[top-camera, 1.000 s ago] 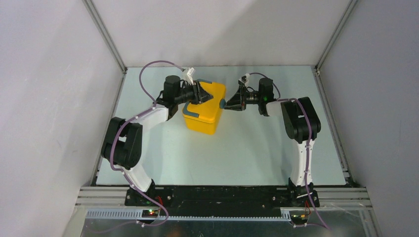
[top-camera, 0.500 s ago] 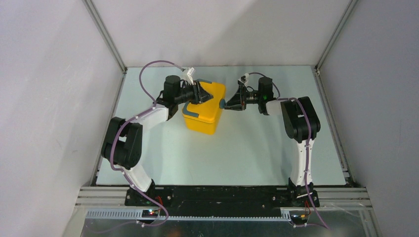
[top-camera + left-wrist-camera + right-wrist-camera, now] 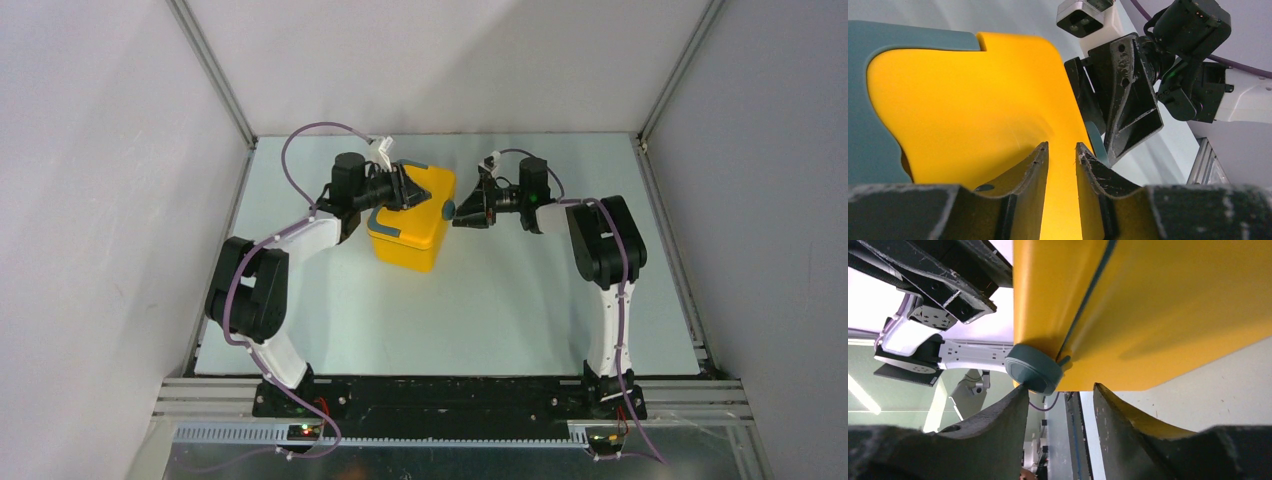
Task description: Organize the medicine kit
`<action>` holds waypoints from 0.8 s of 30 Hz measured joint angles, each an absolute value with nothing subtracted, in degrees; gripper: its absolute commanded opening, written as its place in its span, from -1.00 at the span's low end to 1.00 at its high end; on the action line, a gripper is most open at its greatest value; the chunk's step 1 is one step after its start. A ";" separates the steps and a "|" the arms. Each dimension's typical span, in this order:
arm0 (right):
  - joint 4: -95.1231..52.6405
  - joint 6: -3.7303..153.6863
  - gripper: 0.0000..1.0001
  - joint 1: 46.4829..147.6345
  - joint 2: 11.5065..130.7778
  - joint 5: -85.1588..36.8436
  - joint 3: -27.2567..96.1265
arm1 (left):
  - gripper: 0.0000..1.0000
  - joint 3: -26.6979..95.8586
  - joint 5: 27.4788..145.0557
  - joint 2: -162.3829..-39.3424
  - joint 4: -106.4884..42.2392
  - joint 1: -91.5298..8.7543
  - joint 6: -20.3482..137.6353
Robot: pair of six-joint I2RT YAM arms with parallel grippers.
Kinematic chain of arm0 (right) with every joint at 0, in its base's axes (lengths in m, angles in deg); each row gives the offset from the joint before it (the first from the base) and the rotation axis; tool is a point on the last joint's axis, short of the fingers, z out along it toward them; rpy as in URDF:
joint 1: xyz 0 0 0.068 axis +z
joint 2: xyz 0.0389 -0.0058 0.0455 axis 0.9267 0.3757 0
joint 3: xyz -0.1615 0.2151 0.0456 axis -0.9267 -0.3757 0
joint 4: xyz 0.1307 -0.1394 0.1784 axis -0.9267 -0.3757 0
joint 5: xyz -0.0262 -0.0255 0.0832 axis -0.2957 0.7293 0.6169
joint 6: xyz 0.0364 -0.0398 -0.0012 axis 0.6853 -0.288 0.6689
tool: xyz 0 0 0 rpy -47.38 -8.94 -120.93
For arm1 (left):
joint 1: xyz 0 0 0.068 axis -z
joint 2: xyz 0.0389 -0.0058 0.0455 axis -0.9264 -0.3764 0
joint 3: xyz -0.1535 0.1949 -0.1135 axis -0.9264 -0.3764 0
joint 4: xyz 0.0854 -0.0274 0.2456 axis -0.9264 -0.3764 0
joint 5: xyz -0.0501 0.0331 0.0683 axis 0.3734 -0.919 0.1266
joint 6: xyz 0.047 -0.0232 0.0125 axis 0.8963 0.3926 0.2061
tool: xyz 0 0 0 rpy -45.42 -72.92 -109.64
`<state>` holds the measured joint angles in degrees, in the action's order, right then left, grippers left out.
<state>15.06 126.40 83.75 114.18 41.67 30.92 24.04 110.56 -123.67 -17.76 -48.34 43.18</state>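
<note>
The yellow medicine kit (image 3: 412, 235) stands lid closed on the table at the back centre. It has a blue-grey handle (image 3: 386, 222) and a round blue-grey latch (image 3: 449, 210) on its right side. My left gripper (image 3: 407, 190) rests on the lid (image 3: 973, 100), its fingers nearly together with nothing between them (image 3: 1062, 146). My right gripper (image 3: 460, 210) is at the latch, open. In the right wrist view (image 3: 1060, 386) the latch (image 3: 1034, 367) touches the tip of one finger, at the seam of the kit (image 3: 1168, 305).
The pale table (image 3: 480, 310) is boxed in by white walls and aluminium rails (image 3: 215, 85). The right gripper's body (image 3: 1120, 100) is close beside the kit's right edge in the left wrist view. No other loose objects show.
My right gripper has moved slightly left, closer to the latch. The left gripper and the kit have stayed nearly still.
</note>
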 measured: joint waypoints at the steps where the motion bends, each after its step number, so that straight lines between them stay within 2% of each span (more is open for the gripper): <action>1: 15.80 126.55 0.12 84.01 114.15 41.80 30.90 | -0.30 24.04 110.58 -123.67 -17.76 -48.34 43.22; 7: 19.23 127.89 0.17 84.71 114.02 42.00 30.81 | -0.30 24.04 110.56 -123.67 -17.65 -48.27 43.26; 12: 20.76 129.07 0.28 85.69 113.72 41.56 30.81 | -0.30 24.04 110.54 -123.67 -17.63 -48.23 43.28; 18: 20.81 130.01 0.31 86.19 112.86 40.82 30.81 | -0.30 24.04 110.47 -123.67 -17.63 -48.18 43.28; 24: 14.86 127.91 0.28 85.60 110.57 38.29 30.81 | -0.30 24.04 110.34 -123.67 -17.63 -48.12 43.28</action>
<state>14.86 127.91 85.60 110.57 38.29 30.81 24.04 110.34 -123.67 -17.63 -48.12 43.28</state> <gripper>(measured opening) 0.652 0.349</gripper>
